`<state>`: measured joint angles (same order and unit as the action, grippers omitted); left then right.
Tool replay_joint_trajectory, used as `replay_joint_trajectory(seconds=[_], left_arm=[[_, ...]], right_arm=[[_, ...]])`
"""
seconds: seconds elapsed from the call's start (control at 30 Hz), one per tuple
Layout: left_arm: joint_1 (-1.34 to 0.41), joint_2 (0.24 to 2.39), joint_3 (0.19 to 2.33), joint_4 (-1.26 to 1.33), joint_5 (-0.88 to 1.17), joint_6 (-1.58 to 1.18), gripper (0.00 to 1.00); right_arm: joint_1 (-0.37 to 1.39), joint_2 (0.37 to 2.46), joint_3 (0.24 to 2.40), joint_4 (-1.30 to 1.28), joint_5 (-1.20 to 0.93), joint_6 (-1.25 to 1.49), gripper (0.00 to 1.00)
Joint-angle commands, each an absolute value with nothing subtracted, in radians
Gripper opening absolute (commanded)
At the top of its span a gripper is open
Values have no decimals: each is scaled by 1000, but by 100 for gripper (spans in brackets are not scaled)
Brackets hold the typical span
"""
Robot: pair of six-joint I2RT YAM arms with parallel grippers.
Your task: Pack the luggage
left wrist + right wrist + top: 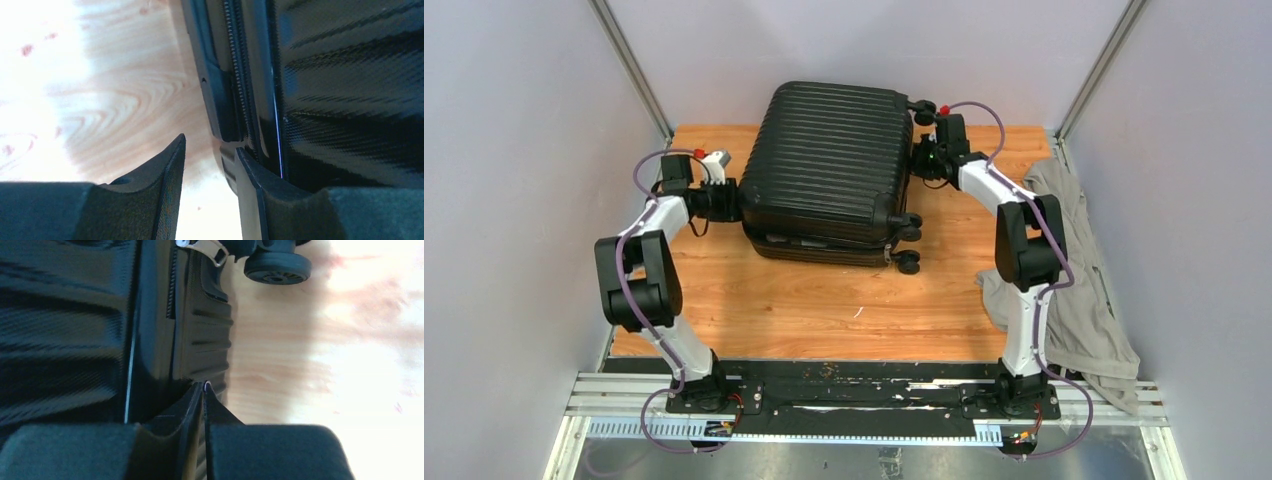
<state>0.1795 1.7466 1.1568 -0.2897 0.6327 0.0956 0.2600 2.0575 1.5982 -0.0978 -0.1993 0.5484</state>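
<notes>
We see the bench [824, 310] carrying the luggage [829, 165] at its 12 o'clock. The upper shell lies skewed over the lower, not sitting square. A grey cloth [1079, 300] lies crumpled at the bench's 3 o'clock edge, well apart from the luggage and, by our reading, not yet packed.

The left gripper [732, 200] meets the luggage's 9 o'clock side. Its jaws are partly apart, closed on what seems to be the rim by the zip [240, 75]. The right gripper [921, 160] sits at the 2 o'clock side, jaws pressed together on nothing we can see, its tip at the seam near a wheel [277, 265] and the zip pull [210, 250].

We judge the main risk to be closing up with the cloth left outside. Uneven pushing from the two sides could also slide or turn the luggage on the bench. With the shells misaligned the zip could jam, and a finger wedged in the seam might catch.
</notes>
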Motion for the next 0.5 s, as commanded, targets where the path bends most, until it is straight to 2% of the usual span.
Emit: replay_joint_trajectory(seconds=[0.0, 0.1, 0.17, 0.2, 0.37, 0.47], left_arm=[[139, 1628, 1059, -411, 747, 175, 29], [157, 1547, 1010, -416, 753, 180, 29], [168, 1514, 1002, -436, 757, 186, 28], [169, 1497, 1002, -444, 751, 190, 28], [170, 1439, 983, -435, 755, 179, 26], [170, 1437, 987, -437, 752, 176, 25]], right_arm=[[386, 2097, 1770, -91, -516, 509, 12], [350, 2032, 1674, -67, -462, 506, 19], [296, 1961, 1558, -41, -403, 513, 38], [263, 1915, 1495, -43, -349, 506, 43], [91, 1651, 1120, -26, -207, 561, 56], [65, 1460, 915, -38, -174, 529, 60]])
